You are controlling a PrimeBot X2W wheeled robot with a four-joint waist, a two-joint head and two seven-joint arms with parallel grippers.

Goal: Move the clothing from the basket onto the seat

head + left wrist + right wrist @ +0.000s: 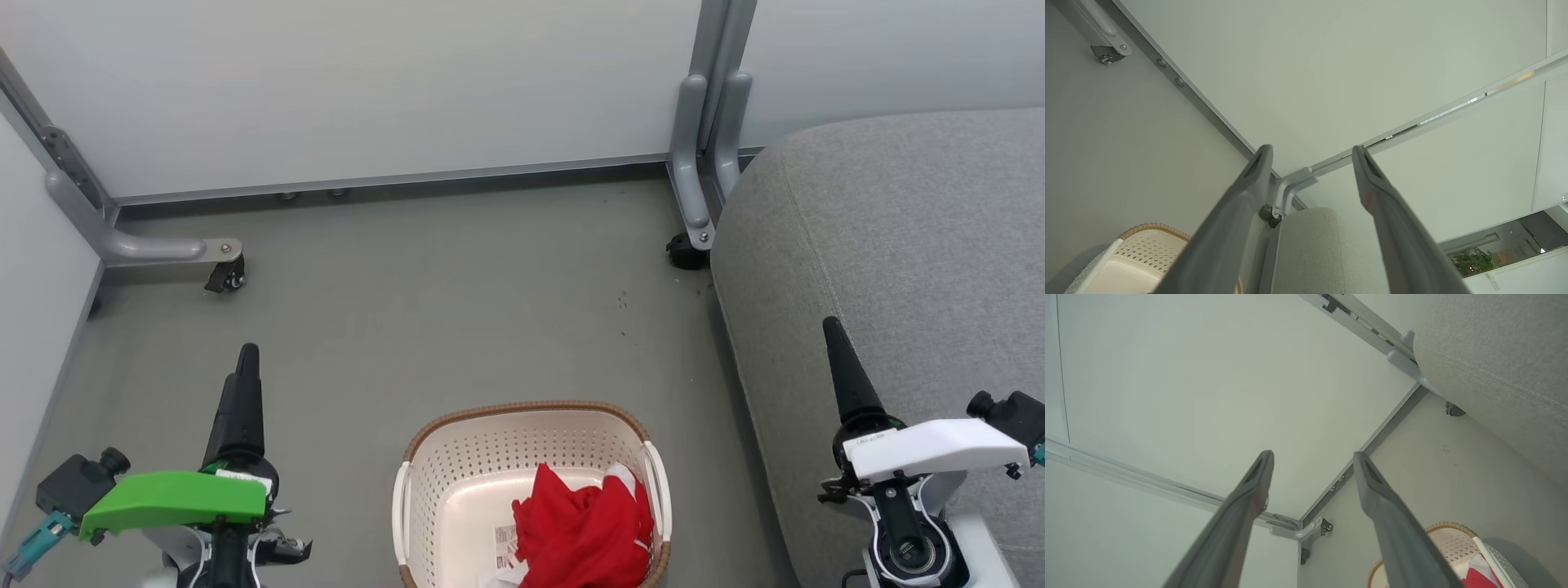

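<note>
the seat (898, 245), a broad grey cushion, stood just to the right of the basket (522, 406), with nothing red on it yet. the basket sat on the floor (408, 310), its near end cut off by the head view's lower edge. the clothing (584, 523) lay inside the basket as one crumpled red heap with a little white showing. it was bunched against the basket's right wall, the side facing the seat, and showed no clear long axis. the left gripper (247, 353) hung to the left of the basket and the right gripper (831, 325) to its right, over the seat's edge. both had their fingers spread wide and held nothing. judged from the head view, the heap lay inward of each claw. the right one looked nearer, since the pile sat on its side of the basket, so a reach down and leftward would suit it.
</note>
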